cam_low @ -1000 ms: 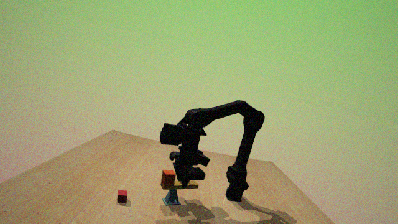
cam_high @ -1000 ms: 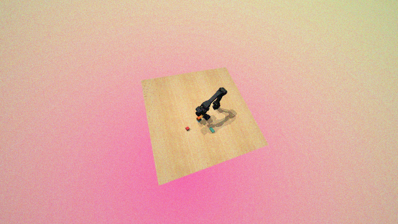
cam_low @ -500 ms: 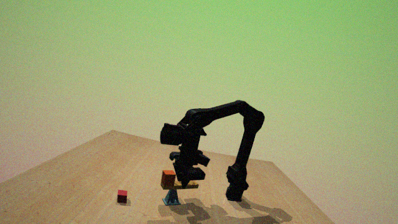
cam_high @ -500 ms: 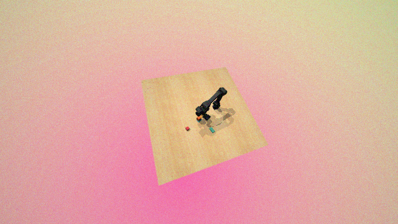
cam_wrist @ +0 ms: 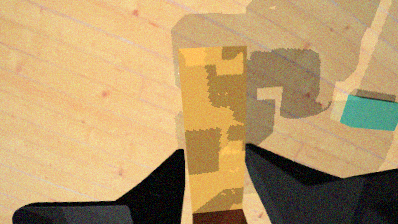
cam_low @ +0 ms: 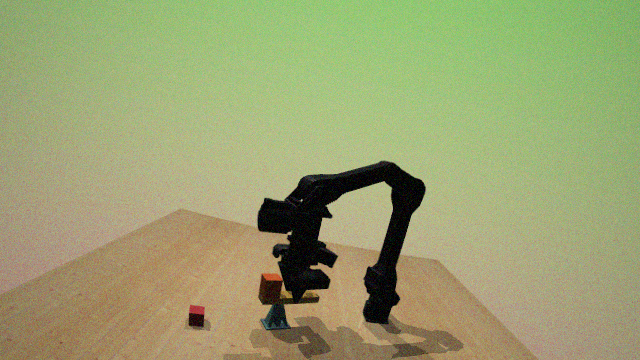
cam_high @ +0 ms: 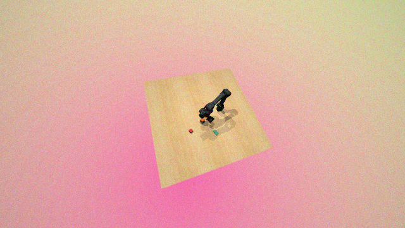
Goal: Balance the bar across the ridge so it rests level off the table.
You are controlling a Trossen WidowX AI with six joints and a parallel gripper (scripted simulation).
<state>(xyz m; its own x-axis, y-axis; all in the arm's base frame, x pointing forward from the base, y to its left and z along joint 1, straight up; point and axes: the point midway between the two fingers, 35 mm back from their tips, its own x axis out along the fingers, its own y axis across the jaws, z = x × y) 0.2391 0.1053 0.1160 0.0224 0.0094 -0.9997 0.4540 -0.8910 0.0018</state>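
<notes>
The yellow bar (cam_low: 308,298) (cam_wrist: 215,115) is held up in my gripper, off to the side of the blue-grey ridge (cam_low: 276,319), and looks about level, clear of the table. An orange block (cam_high: 202,120) (cam_low: 270,287) sits on its left end in the exterior view; the longer bare part reaches right. My gripper (cam_low: 298,299) (cam_wrist: 214,153) points down around the bar, just right of the block. Its fingers are closed on the bar's two sides. The right finger is against the bar's edge. The ridge shows at the right edge of the wrist view.
A small red cube (cam_high: 190,130) (cam_low: 196,315) stands on the wooden table (cam_high: 177,158) (cam_low: 125,295), left of the ridge in the exterior view. The ridge stands on the table, right of the bar in the wrist view.
</notes>
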